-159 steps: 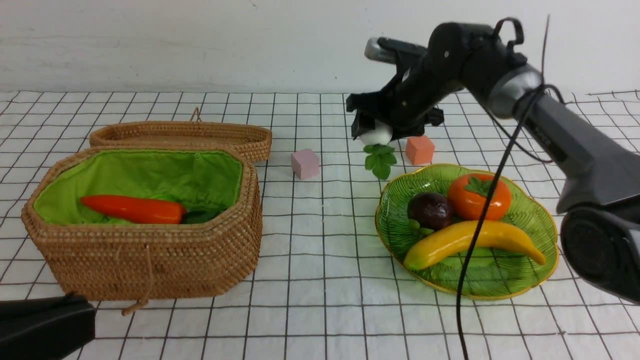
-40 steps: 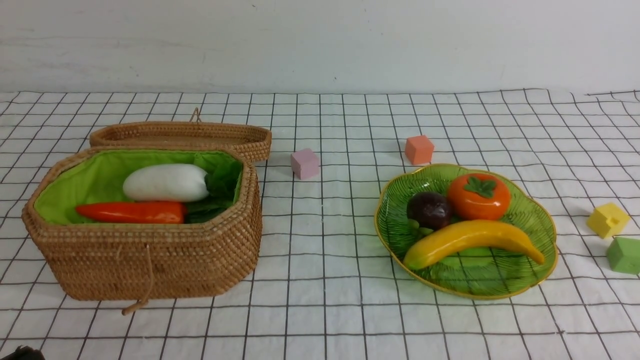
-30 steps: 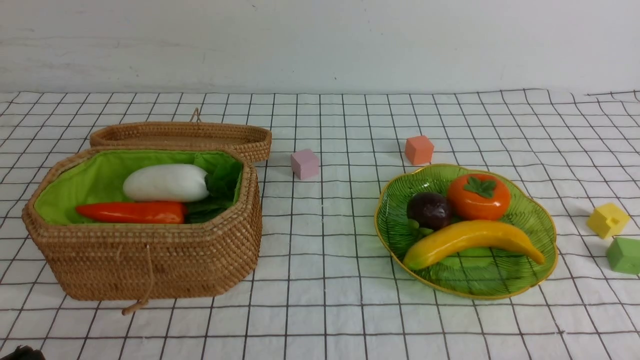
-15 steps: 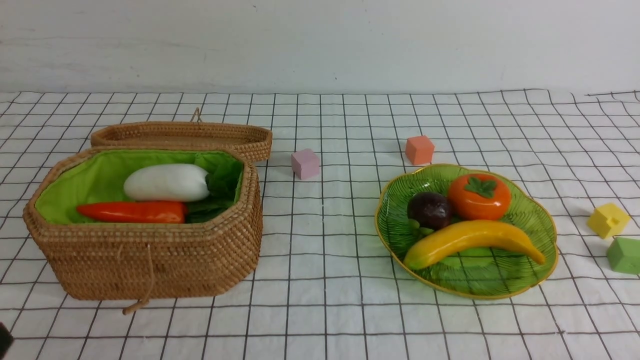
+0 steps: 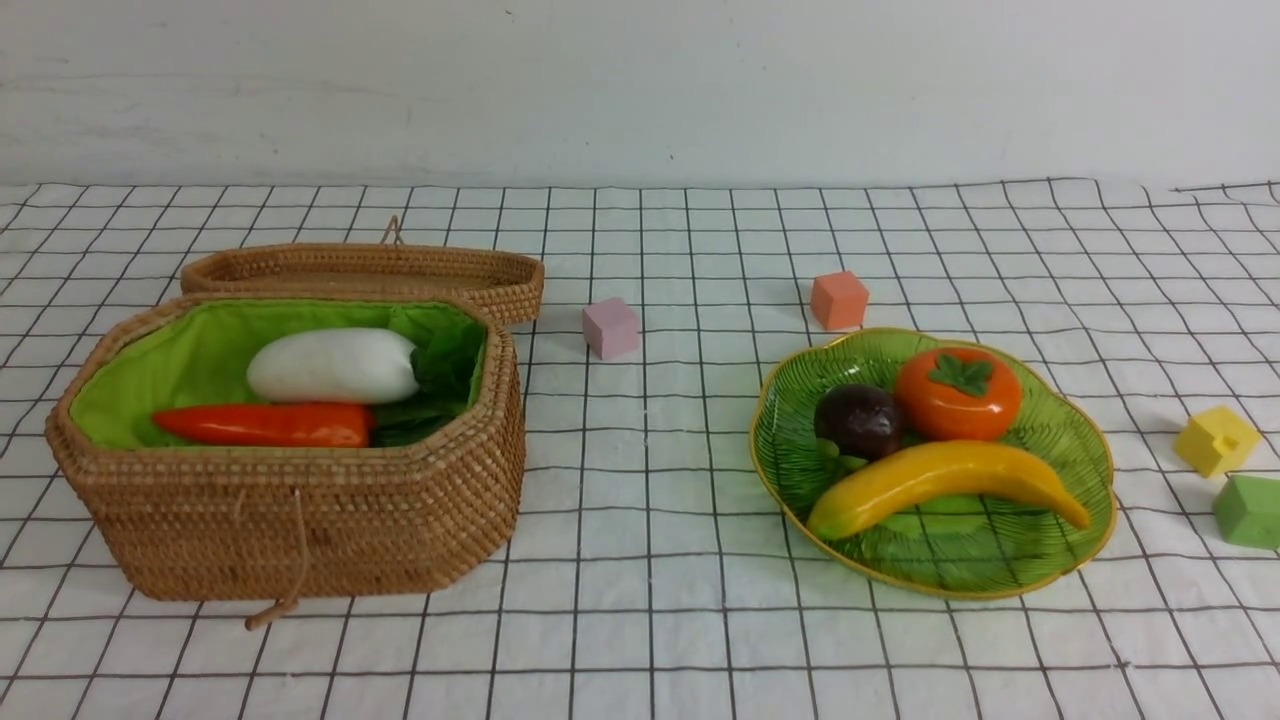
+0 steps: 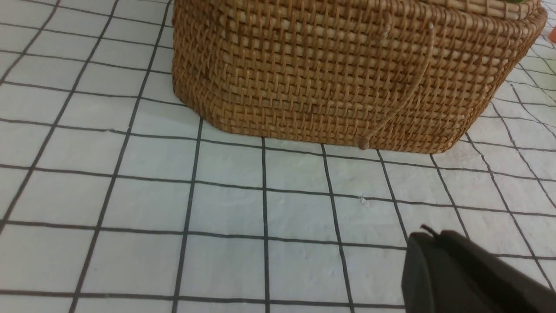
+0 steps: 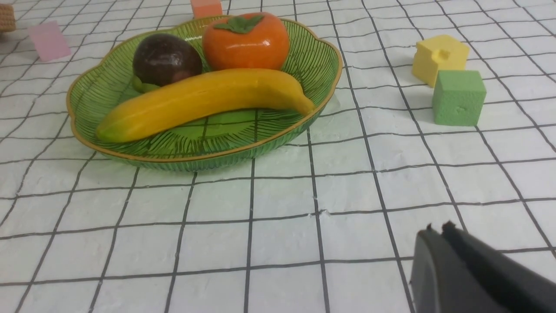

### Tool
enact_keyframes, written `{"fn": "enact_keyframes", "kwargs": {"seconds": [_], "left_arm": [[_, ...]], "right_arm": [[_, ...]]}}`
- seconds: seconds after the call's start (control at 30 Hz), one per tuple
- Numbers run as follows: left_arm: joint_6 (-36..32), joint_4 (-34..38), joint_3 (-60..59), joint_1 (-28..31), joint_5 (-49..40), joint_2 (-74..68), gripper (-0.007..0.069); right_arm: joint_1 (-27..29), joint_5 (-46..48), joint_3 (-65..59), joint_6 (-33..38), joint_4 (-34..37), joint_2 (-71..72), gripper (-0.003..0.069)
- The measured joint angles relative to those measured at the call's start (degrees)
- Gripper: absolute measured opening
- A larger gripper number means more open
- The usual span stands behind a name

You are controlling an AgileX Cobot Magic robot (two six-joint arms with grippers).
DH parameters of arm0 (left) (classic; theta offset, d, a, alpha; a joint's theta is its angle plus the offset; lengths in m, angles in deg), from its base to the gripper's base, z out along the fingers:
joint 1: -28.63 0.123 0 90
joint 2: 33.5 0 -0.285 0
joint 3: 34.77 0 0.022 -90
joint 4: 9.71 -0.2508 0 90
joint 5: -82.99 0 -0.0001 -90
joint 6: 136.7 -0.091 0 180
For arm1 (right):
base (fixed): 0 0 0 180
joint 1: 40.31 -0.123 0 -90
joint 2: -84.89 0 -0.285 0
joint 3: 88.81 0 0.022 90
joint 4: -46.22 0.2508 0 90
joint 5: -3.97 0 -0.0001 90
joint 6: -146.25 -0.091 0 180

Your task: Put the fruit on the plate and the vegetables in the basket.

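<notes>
Gridded white cloth (image 5: 640,600), woven wicker basket (image 5: 300,520), ribbed glass plate (image 5: 1000,575)

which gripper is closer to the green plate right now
Right. The right gripper is shut over bare cloth on the robot's side of the plate. The left gripper is shut near the basket, away from the plate.

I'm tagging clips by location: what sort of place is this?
Probably a lab tabletop staged for sorting practice: black-gridded white cloth, plain white wall, scattered pastel foam cubes.
</notes>
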Motion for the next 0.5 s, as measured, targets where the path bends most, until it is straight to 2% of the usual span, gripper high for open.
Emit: {"fn": "enact_keyframes", "kwargs": {"seconds": [0.5], "left_arm": [[0.00,0.00,0.00,0.00,0.14,0.00,-0.0013]], "right_arm": [[0.00,0.00,0.00,0.00,0.00,0.00,0.0040]]}}
